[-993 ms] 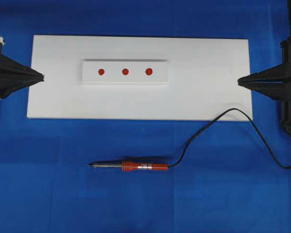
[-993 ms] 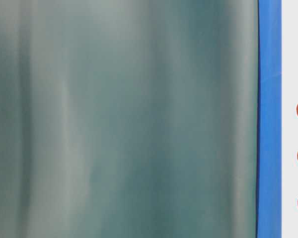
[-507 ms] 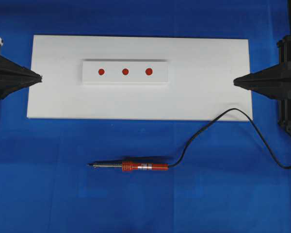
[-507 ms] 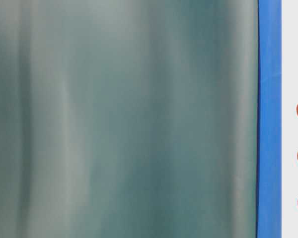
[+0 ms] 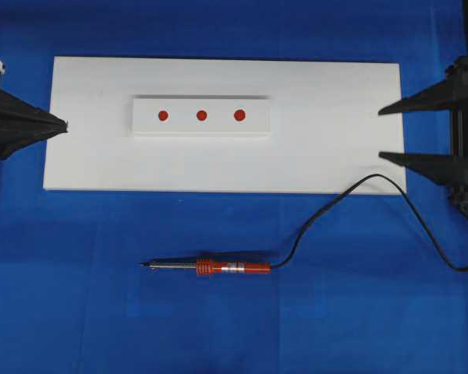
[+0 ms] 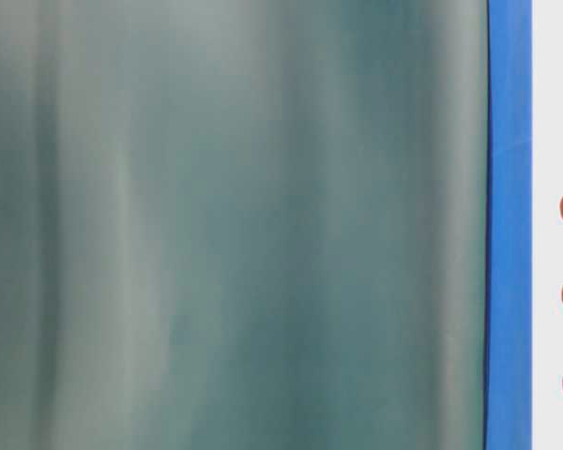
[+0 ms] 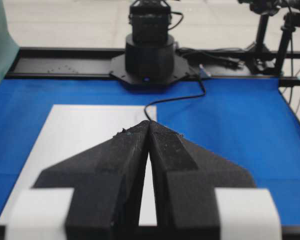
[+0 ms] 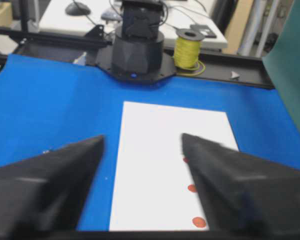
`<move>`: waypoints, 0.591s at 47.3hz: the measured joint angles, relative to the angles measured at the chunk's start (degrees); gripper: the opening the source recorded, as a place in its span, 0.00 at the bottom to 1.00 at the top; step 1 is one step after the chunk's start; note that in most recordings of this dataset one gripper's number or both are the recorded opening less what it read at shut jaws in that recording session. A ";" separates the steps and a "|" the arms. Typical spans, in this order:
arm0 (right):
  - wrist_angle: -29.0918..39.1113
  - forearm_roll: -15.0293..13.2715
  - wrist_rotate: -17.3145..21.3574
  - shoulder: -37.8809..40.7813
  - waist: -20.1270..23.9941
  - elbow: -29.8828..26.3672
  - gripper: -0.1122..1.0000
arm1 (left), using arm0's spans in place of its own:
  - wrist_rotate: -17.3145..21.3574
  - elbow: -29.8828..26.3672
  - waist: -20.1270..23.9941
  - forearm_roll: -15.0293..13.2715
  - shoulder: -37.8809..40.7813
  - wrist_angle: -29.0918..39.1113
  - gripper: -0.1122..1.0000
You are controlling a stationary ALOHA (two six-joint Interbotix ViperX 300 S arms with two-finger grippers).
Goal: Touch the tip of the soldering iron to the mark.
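The soldering iron [image 5: 222, 267] lies flat on the blue cloth in front of the white board [image 5: 335, 125], red-orange handle to the right, its dark tip [image 5: 143, 266] pointing left. Its black cord [image 5: 359, 187] loops right across the board's corner. Three red marks sit on a raised white block: left [image 5: 163, 115], middle [image 5: 201, 115], right [image 5: 239, 115]; they also show in the right wrist view [image 8: 192, 188]. My left gripper [image 5: 65, 125] is shut and empty at the board's left edge. My right gripper [image 5: 381, 134] is open and empty at the board's right edge.
The cord runs off toward the right arm's base [image 7: 150, 55]. A spool of yellow wire [image 8: 189, 47] stands behind the table in the right wrist view. A blurred green sheet [image 6: 235, 225] fills most of the table-level view.
My right gripper has opened wide and stayed nearly in place. My left gripper has stayed shut in place. The iron has not moved.
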 measured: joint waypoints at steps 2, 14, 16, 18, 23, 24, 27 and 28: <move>0.00 0.00 0.00 0.00 0.00 0.00 0.89 | 0.00 0.00 0.00 0.00 0.00 0.00 0.12; 0.09 0.88 0.00 0.00 0.00 0.00 0.95 | 0.00 0.00 0.00 0.00 0.00 -0.09 0.12; 0.00 1.23 0.00 0.26 0.00 0.00 0.95 | 0.00 0.00 0.00 0.00 0.00 0.00 0.12; -0.18 1.58 0.00 0.79 0.00 -0.26 0.95 | 0.00 0.00 0.00 0.00 0.00 0.00 0.12; -0.79 2.20 0.00 3.08 0.00 -1.58 0.95 | 0.00 0.00 0.00 0.00 0.00 0.00 0.12; -0.88 2.20 0.00 3.60 0.00 -1.93 0.95 | 0.00 0.00 0.00 0.00 0.00 0.00 0.12; -1.05 2.29 0.00 5.27 0.00 -3.08 0.95 | 0.00 0.00 0.00 0.00 0.00 0.00 0.12; -1.05 2.29 0.00 5.89 0.00 -3.43 0.95 | 0.00 0.00 0.00 0.00 0.00 0.00 0.12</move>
